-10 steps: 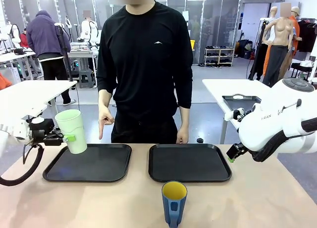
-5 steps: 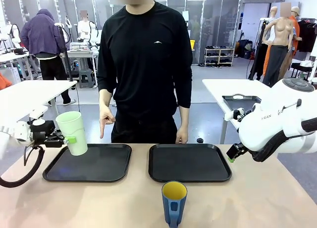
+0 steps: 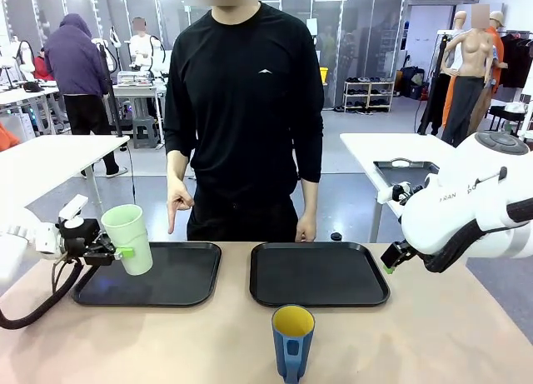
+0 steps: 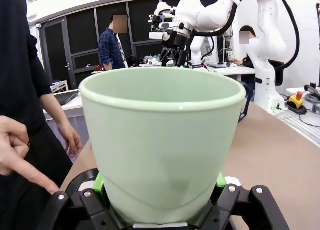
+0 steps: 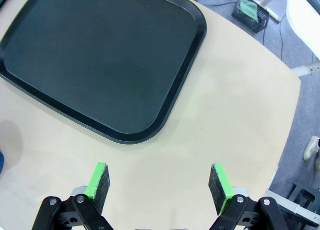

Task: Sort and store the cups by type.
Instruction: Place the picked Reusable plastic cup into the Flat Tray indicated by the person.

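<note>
**Tumbler coming down toward the left tray**

Front view: the left gripper [image 3: 112, 252] is gripping the mint-green tumbler [image 3: 129, 238] by its lower wall and has been sinking over the last second, drifting toward the left tray [image 3: 179, 284] at the lower left of the frame. The tumbler is leaning slightly over that tray's left end, so placement is probably close. I cannot tell whether its base is touching yet. The person's hand [image 3: 177, 209] is pointing down at that tray. The blue mug [image 3: 292, 341], glossy with a yellow inside, is waiting at the bottom centre, handle toward the camera. The right arm [image 3: 466, 217] is holding position as before.

Left wrist view: green pads [image 4: 99, 182] are pressing the tumbler's smooth, matte, tapered plastic wall beneath a rolled rim.

Right wrist view: the right gripper [image 5: 160, 180] is hanging with jaws wide and empty over the pale table [image 5: 225, 115], beside the right tray [image 5: 100, 65], a dark, rounded-corner tray with a raised lip.
</note>
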Tool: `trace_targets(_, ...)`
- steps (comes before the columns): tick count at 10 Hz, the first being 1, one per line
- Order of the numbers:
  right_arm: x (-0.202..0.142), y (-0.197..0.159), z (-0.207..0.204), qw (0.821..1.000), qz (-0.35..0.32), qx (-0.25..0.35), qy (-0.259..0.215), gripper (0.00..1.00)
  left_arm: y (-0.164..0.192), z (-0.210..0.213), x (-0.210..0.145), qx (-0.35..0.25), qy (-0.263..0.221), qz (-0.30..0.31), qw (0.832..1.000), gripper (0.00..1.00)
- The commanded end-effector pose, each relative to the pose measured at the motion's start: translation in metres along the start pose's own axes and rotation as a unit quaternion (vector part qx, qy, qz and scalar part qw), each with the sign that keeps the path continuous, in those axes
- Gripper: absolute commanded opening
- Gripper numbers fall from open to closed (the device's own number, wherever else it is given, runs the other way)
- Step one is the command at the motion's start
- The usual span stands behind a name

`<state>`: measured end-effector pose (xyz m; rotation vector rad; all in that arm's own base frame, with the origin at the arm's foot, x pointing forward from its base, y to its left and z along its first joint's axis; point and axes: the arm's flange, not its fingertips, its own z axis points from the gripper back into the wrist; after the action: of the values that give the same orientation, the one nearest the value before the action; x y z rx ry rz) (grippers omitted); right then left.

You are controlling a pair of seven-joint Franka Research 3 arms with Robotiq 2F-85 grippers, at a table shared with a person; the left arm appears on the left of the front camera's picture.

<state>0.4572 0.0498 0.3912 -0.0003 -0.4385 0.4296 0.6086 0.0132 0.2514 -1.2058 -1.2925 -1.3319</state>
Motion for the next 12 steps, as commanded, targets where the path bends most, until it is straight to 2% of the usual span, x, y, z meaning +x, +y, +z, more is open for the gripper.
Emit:
trace_targets(1, 0.000, -0.001, 0.000, 1.000, -0.004, 0.003, -0.002, 1.00, 0.012, 0.005, -0.011, 0.006, 0.015, -0.009, 1.000, 0.85)
trace_targets(3, 0.000, -0.001, 0.000, 1.000, -0.004, 0.003, -0.002, 1.00, 0.017, 0.007, -0.023, 0.006, 0.027, 0.003, 1.000, 0.85)
trace_targets(5, 0.000, -0.001, 0.000, 1.000, -0.004, 0.003, -0.002, 1.00, 0.020, 0.008, -0.032, 0.004, 0.011, 0.019, 1.000, 0.85)
trace_targets(12, 0.000, -0.001, 0.000, 1.000, -0.004, 0.003, -0.002, 1.00, 0.031, 0.018, -0.053, 0.014, 0.002, 0.063, 0.998, 0.85)
